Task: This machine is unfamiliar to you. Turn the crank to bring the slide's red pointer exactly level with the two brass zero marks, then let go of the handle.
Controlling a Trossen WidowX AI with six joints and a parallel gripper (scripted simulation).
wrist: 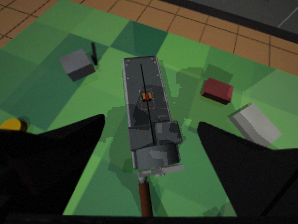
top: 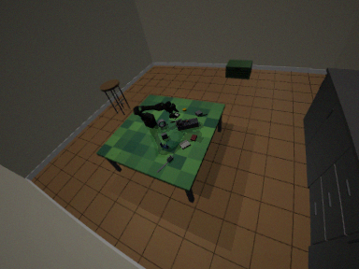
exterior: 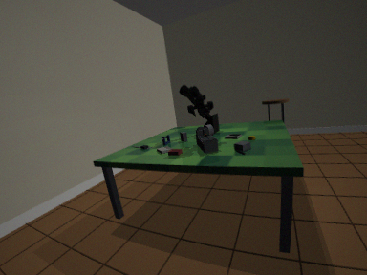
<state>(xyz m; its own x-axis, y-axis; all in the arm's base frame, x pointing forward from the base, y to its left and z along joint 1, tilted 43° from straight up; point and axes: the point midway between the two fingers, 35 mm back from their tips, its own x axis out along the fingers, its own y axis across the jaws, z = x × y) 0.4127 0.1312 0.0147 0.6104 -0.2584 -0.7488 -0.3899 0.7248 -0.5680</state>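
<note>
The fingers of the gripper (top: pixel 175 115) (exterior: pixel 191 111) (wrist: pixel 152 125) stand wide apart with nothing between them, so the handle (wrist: pixel 145 199) is not in their grasp. In the wrist view the machine (top: pixel 187 123) (exterior: pixel 207 143) (wrist: pixel 145 95) lies between and beyond the two fingertips, its slotted top running away from them, and the brown handle sticks out at its near end, lower in the view than the tips and between the fingers. The red pointer (wrist: pixel 147 97) sits on the slot, farther out than the tips, with brass colour right beside it. It looks close to the zero marks, but at this size I cannot tell whether it is exactly level. The letting-go condition is met as things stand; the levelling is unproven. If the pointer is off, what is left is to take the handle, turn the crank, check the pointer and release.
</note>
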